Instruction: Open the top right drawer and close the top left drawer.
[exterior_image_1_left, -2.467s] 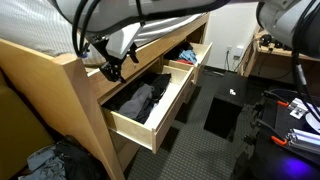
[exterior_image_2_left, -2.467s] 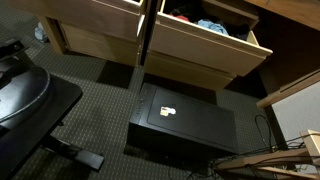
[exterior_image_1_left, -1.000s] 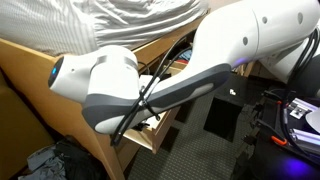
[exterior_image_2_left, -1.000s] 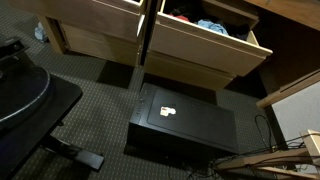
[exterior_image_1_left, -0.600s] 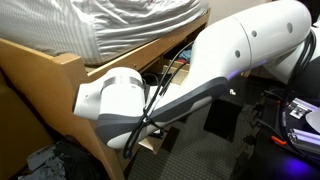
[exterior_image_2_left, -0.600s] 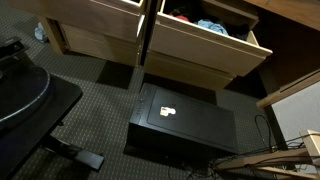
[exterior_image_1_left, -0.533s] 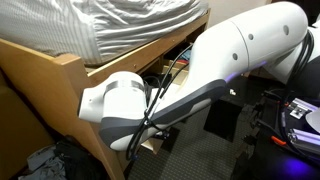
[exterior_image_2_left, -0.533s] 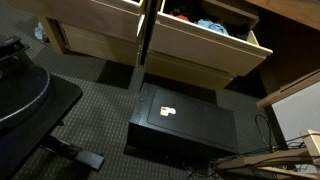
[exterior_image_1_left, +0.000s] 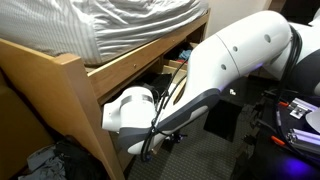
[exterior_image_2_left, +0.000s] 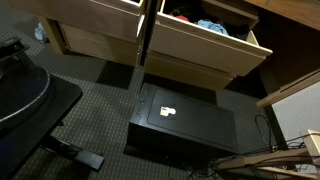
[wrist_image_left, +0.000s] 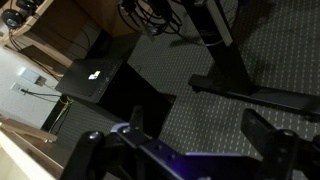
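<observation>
One end effector (wrist_image_left: 175, 142): seen in the wrist view, low in the frame; its two dark fingers (wrist_image_left: 88, 150) stand wide apart with nothing between them, over the floor and touching neither drawer.
Arm (exterior_image_1_left: 240, 55): bulky white links fill the middle of an exterior view, with a rounded joint close against the bed frame (exterior_image_1_left: 60, 90) and black cables running along it. It hides most of the drawers there.
Top right drawer (exterior_image_2_left: 205, 52): pulled out, with a plain pine front; blue and red clothing (exterior_image_2_left: 205, 24) shows inside.
Top left drawer (exterior_image_2_left: 95, 38): just beside the other drawer, across a dark narrow gap (exterior_image_2_left: 143, 35). Its pine front stands forward over a shadowed gap, so it looks pulled out. Its contents are cut off by the top edge of the frame.
Black box (exterior_image_2_left: 185, 125): lies flat on the surface (exterior_image_2_left: 110, 100), which is dark carpet, below and in front of the two drawers. It has a small white label on top. It also shows in the wrist view, well away from the fingers.
Black stand (wrist_image_left: 235, 75): its post and splayed legs rest on the carpet beside the box in the wrist view.
Striped bedding (exterior_image_1_left: 110, 25): lies on top of the bed frame, above the drawers.
Heap of clothes (exterior_image_1_left: 40, 163): on the floor at the near end of the bed frame.
Round black disc (exterior_image_2_left: 20, 100): sits on a dark platform at the edge of an exterior view, well apart from the drawers.
</observation>
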